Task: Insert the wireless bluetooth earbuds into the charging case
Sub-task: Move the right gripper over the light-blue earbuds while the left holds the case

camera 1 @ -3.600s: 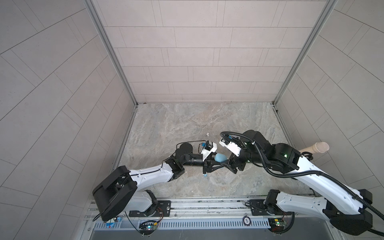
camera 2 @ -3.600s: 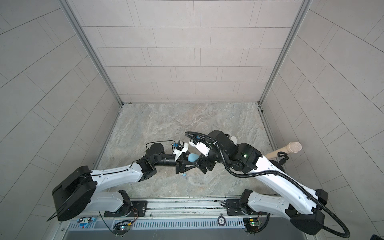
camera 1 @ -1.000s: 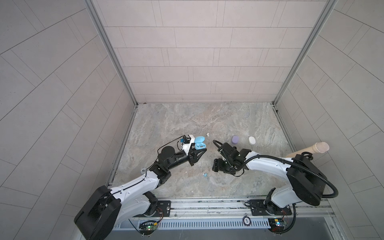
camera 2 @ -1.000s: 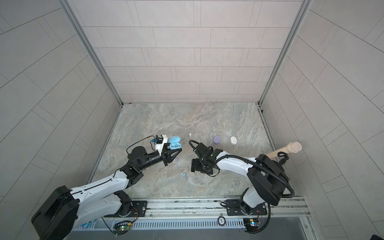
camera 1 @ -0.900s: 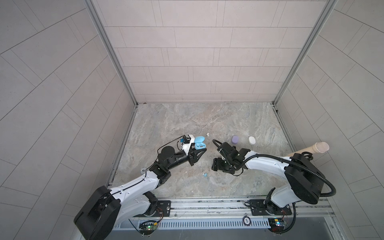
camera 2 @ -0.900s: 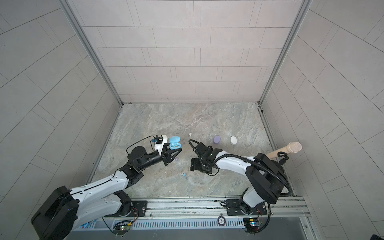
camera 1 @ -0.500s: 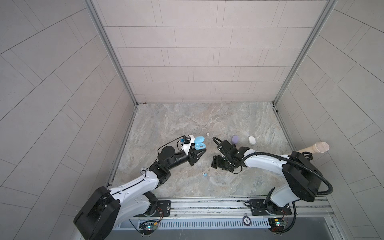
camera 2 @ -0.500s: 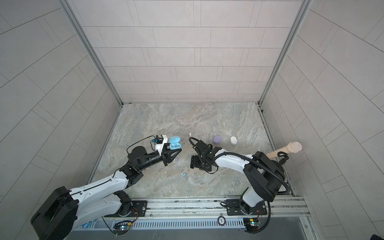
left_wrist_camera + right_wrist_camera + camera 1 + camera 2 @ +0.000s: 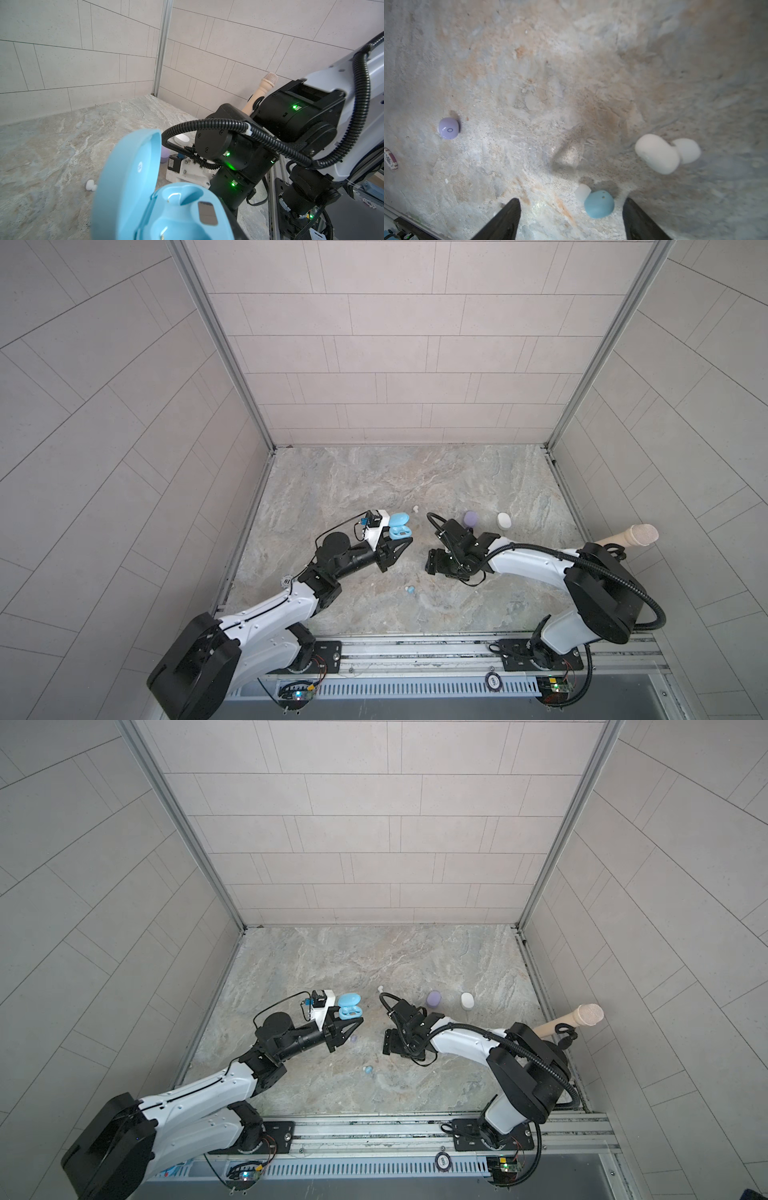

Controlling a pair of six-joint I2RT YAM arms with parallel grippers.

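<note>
Clamping the open charging case (image 9: pixel 399 529) in our left gripper (image 9: pixel 397 545), we must next lower the empty, wide-open right gripper (image 9: pixel 433 568) onto the blue earbud (image 9: pixel 410 589) at its seven o'clock in a top view.

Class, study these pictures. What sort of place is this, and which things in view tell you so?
Most likely a robot test booth in a lab: a left arm and a right arm mounted on a metal rail, and panelled walls closing in a marbled table.
</note>
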